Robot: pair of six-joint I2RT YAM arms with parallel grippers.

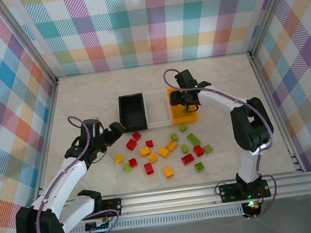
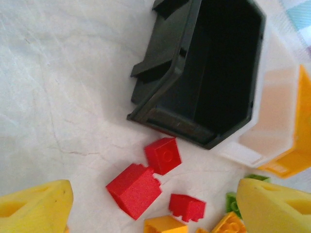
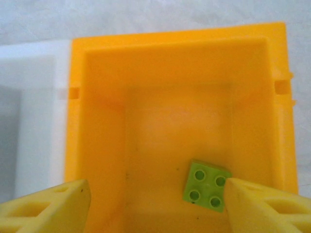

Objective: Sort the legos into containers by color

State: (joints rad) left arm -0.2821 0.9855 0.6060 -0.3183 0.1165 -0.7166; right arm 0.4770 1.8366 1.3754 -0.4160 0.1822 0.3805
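Note:
Three containers stand in a row: a black bin [image 1: 132,110], a white bin [image 1: 156,109] and an orange bin [image 1: 182,112]. Loose red, yellow-orange and green legos [image 1: 165,152] lie scattered in front of them. My left gripper [image 1: 115,133] hovers open near the black bin's [image 2: 218,73] front corner, over three red bricks [image 2: 133,189] on the table, with nothing between its fingers [image 2: 36,208]. My right gripper [image 3: 156,204] hangs open above the orange bin [image 3: 97,121]. A green brick [image 3: 206,186] lies on that bin's floor, beside the right finger.
Checkered walls enclose the table on the left, back and right. An aluminium rail [image 1: 209,189] runs along the near edge by the arm bases. The white tabletop [image 1: 86,96] stretches left of and behind the bins.

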